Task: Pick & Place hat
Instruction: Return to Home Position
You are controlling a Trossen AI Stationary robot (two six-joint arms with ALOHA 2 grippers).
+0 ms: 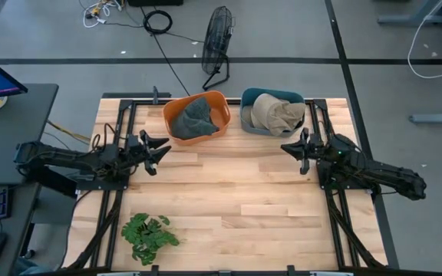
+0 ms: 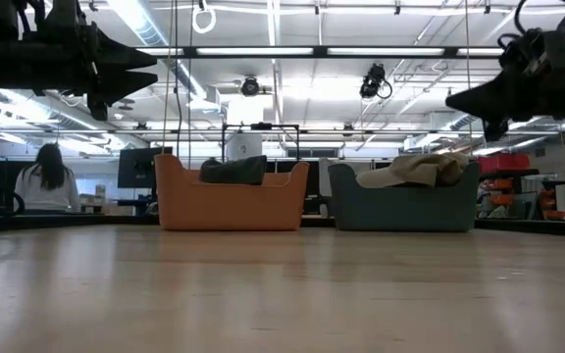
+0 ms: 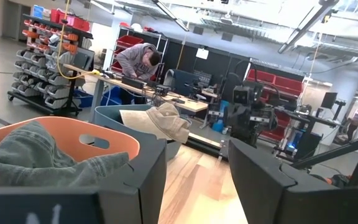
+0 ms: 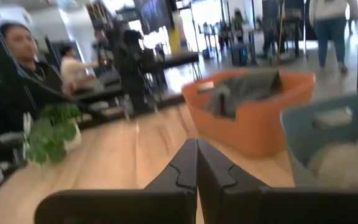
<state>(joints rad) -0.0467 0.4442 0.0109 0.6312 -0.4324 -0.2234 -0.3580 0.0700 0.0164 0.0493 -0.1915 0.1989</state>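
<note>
From above, the brown caps (image 1: 278, 113) are lying heaped in the blue bin (image 1: 245, 115) at 1 o'clock on the table (image 1: 229, 184), beside the orange bin (image 1: 221, 113) at 12, which is holding a grey cap (image 1: 192, 119). The left gripper (image 1: 163, 148) is hovering at 9 o'clock and the right gripper (image 1: 290, 147) at 3, near the blue bin. At table height both grippers are hanging well above the wood, and the caps are poking over the bin's rim. The left wrist camera is showing its fingers (image 3: 145, 180) standing apart with nothing between them. The right wrist camera is showing its fingers (image 4: 182, 171) pressed together — holding nothing. The risk, I judge, is lying in the retreat: a right-arm swing passing too low or too close could be snagging the topmost brim — and dragging a cap out.
</note>
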